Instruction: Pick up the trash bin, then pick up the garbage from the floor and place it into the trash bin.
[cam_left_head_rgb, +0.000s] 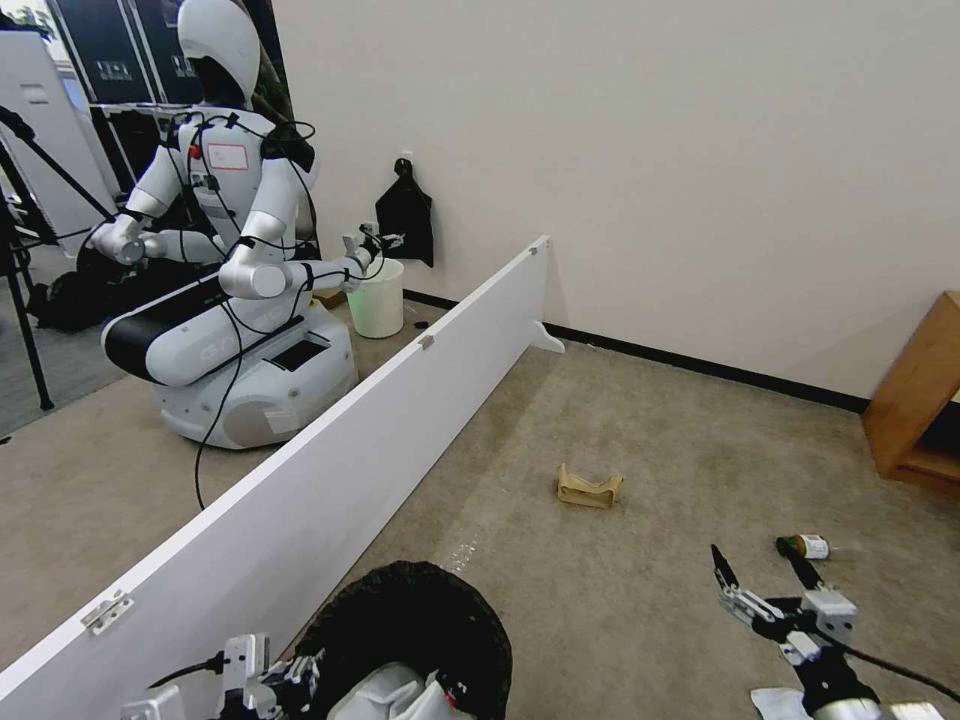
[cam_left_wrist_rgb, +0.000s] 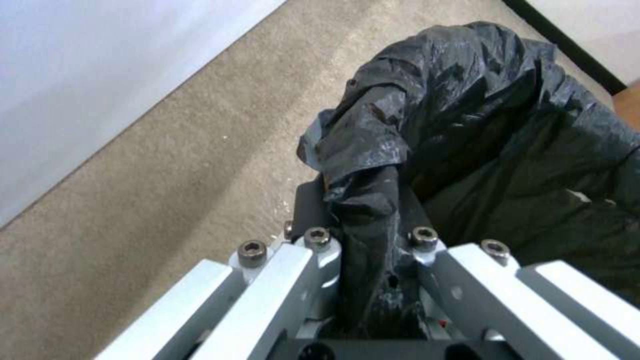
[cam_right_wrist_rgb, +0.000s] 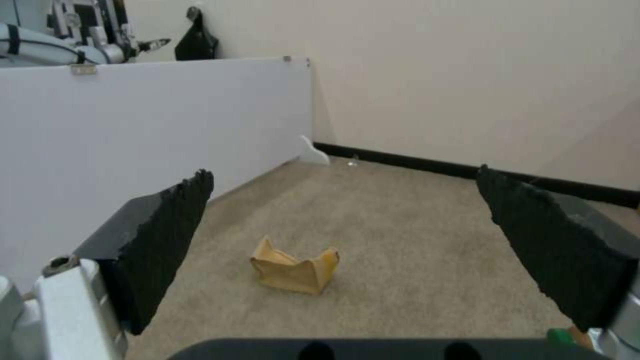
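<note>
Closest to the robot, low on its left, the left claw (cam_left_wrist_rgb: 363, 250) is clamped on the bagged rim of the trash bin (cam_left_head_rgb: 420, 625), a fold of the crinkled black liner bunched between its fingers. The bin hangs there at the robot's left side, mouth up, with something whitish already lying inside it. Low on the right, the right claw (cam_left_head_rgb: 765, 585) is held out over the carpet (cam_left_head_rgb: 600, 600) with its fingers spread wide apart and nothing between them. A scrap of white litter (cam_left_head_rgb: 775, 703) lies right under that arm, and just beyond the fingertips a small green-capped bottle (cam_left_head_rgb: 803, 546) lies on its side.

A little farther out, in the middle of the open floor, sits the torn brown paper bag (cam_left_head_rgb: 589, 487), crumpled and standing open; the right wrist view has it squarely between the spread fingers, though still well ahead of them. A long white partition board (cam_left_head_rgb: 330, 470) runs along the left, close beside the bin.

From where I stand, the weak point looks like the left grip: it seems to hold slippery liner as much as rim, so the plastic could slide or tear and the bin tip. The paper bag is light and floppy; a pinch on one flap may simply fold it or push it along the carpet. Swinging left could also knock the bin against the board.

Beyond the partition, another white robot (cam_left_head_rgb: 215, 250) sits by a plain white bucket (cam_left_head_rgb: 378, 298).
</note>
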